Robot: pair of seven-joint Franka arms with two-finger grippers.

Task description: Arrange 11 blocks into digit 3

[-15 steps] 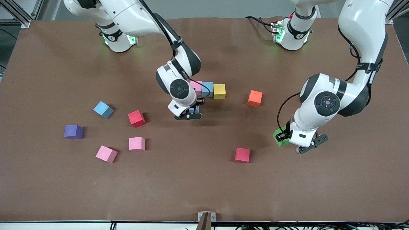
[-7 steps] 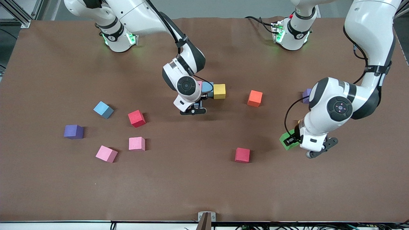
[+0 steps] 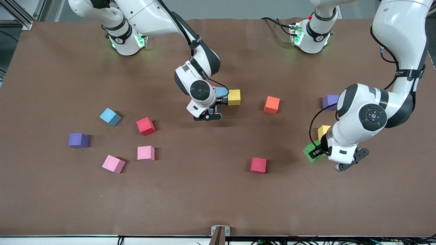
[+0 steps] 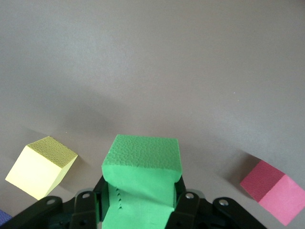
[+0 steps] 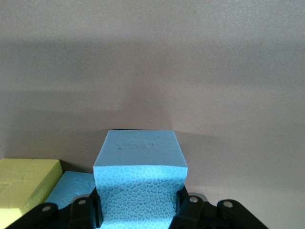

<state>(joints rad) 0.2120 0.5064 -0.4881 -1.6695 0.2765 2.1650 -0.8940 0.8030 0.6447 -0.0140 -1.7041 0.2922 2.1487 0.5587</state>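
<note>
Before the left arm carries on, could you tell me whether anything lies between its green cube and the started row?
Possibly: the orange cube lies on the table roughly between the green cube in the left gripper and the row's yellow cube, where the right gripper holds a blue cube.

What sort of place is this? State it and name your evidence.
Likely a robotics lab bench: two Franka arms based on a brown-covered table, aluminium framing at its corner, and loose foam cubes, such as an orange cube.

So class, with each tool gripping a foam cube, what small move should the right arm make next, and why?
Probably lower it. The right tool is shut on a light blue foam cube beside the row's blue cube and yellow foam cube, so setting it down against that row seems due. The left tool is shut on the green foam cube.
</note>
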